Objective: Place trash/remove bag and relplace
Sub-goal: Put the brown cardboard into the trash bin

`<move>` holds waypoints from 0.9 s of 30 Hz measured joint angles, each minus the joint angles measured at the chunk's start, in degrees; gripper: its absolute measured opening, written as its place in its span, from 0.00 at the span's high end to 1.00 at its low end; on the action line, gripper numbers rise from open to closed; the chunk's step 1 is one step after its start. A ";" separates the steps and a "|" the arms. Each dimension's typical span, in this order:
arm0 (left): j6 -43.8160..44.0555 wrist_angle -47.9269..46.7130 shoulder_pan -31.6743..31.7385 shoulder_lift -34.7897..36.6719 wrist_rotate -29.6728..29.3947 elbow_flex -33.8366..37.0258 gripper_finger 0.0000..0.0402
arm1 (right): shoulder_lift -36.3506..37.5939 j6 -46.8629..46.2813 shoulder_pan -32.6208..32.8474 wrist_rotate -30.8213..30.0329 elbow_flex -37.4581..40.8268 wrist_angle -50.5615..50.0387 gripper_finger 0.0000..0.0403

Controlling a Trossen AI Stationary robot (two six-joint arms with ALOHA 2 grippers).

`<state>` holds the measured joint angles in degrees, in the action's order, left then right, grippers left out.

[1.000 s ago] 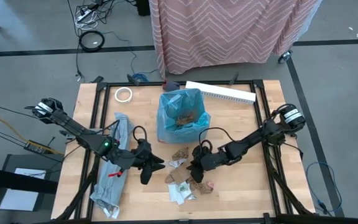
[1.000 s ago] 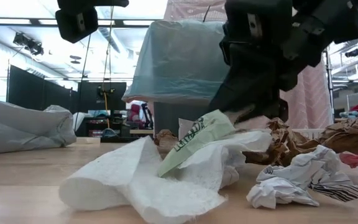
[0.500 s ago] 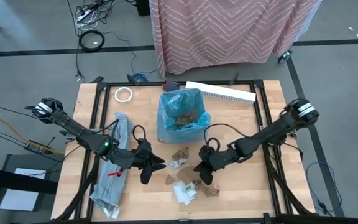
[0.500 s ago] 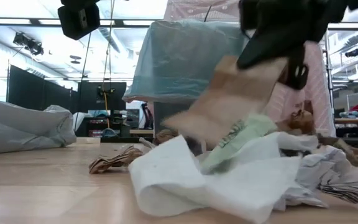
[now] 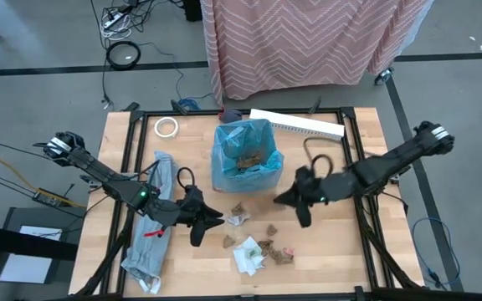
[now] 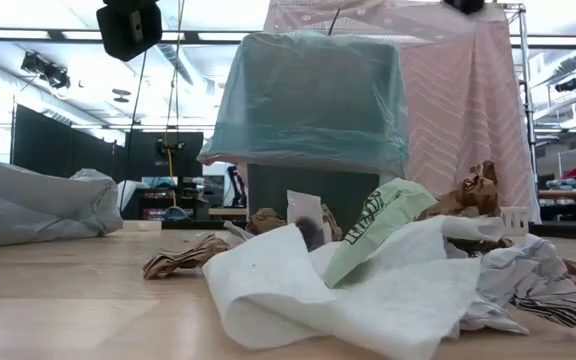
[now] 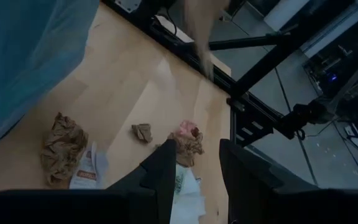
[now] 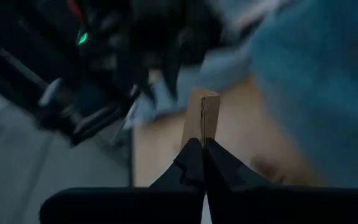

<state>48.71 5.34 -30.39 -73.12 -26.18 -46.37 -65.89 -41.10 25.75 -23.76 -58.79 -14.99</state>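
The blue bag (image 5: 224, 160) lines the small dark bin in the middle of the table, with brown scraps inside; it also shows in the low view (image 6: 308, 100). More trash (image 5: 249, 255) lies scattered on the wood near of the bin, as a pile of white paper and brown scraps (image 6: 368, 270). My right gripper (image 5: 294, 205) hovers right of the bin's near corner, shut on a brown scrap. My left gripper (image 5: 203, 219) hangs open left of the scraps, above the table (image 7: 197, 168). My right gripper (image 8: 202, 146) pinches a flat piece of brown paper (image 8: 202, 115) between its two fingers. The piece sticks out past the fingertips, seen edge-on. It is lifted clear of the table.
A pale grey plastic bag (image 5: 153, 221) lies along the table's left part, under my left arm. A roll of tape (image 5: 166, 126) and a long white box (image 5: 295, 124) sit at the far edge. A pink patterned cloth (image 5: 308, 42) hangs beyond the table.
My right gripper has closed on a brown scrap in the pile, risen out of the low view and swung toward the table's right and far side, beside the bin. The white paper and other scraps have been dragged and shifted on the table.
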 joint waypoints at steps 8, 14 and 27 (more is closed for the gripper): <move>0.00 1.52 0.02 0.00 -3.11 0.00 0.67 | -0.89 20.03 -7.64 -9.66 -13.52 -10.50 1.00; 0.00 1.58 0.00 0.00 -3.15 0.00 0.67 | -3.00 20.37 -14.18 -0.62 -13.85 -12.70 1.00; -0.28 0.75 0.00 0.00 -4.33 0.00 0.67 | -6.56 21.22 -16.73 2.72 -13.90 -18.83 1.00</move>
<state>48.42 6.09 -30.39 -73.12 -30.51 -46.37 -72.44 -19.88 9.02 -21.04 -72.69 -33.82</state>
